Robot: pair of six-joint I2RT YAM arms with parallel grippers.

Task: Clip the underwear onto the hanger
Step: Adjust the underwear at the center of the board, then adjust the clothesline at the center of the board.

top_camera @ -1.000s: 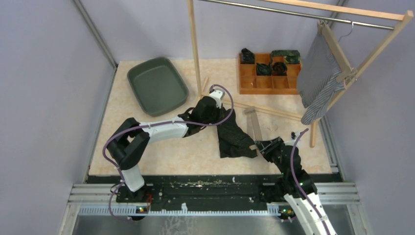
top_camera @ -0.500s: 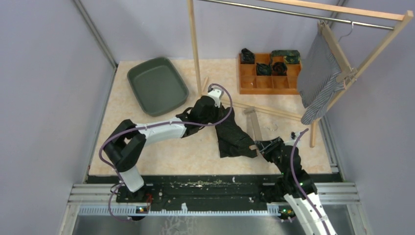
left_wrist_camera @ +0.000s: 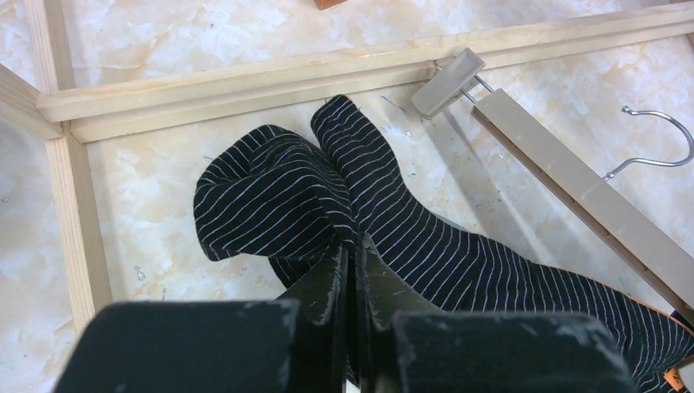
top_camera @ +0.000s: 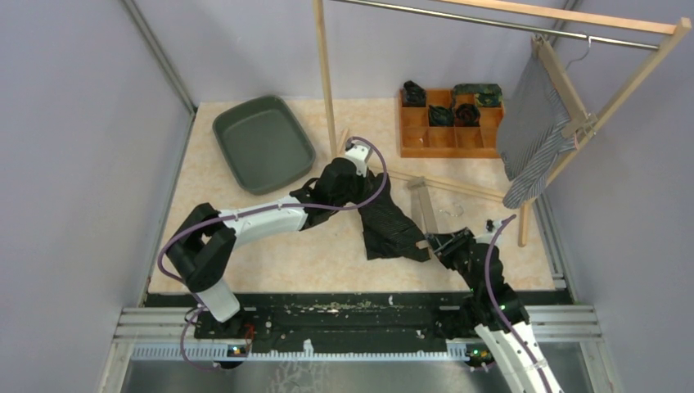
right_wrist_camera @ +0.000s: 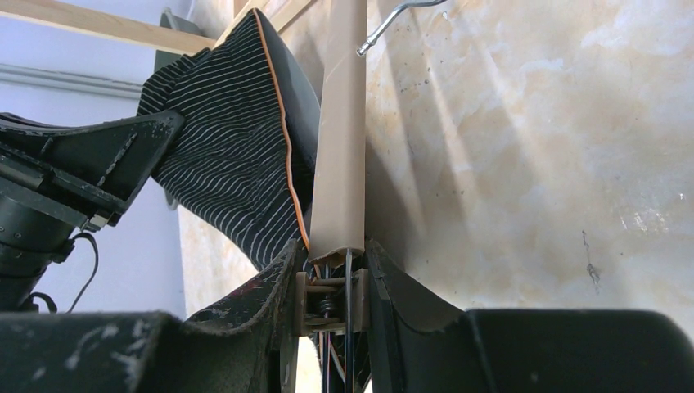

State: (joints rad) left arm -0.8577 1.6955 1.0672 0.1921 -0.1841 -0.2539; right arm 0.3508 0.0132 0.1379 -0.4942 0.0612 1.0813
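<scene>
Table (top_camera: 245, 246) — tray (top_camera: 263, 143), organizer (top_camera: 448, 141), hanger (top_camera: 424, 209), underwear (top_camera: 393, 229)

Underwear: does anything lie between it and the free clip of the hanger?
Nothing visible. Only bare table separates the underwear, held by the left gripper, from the free clip; the wooden rail lies beyond it.

Overhead looking down, wrist views close (sharing hanger (left_wrist_camera: 606, 203))
</scene>
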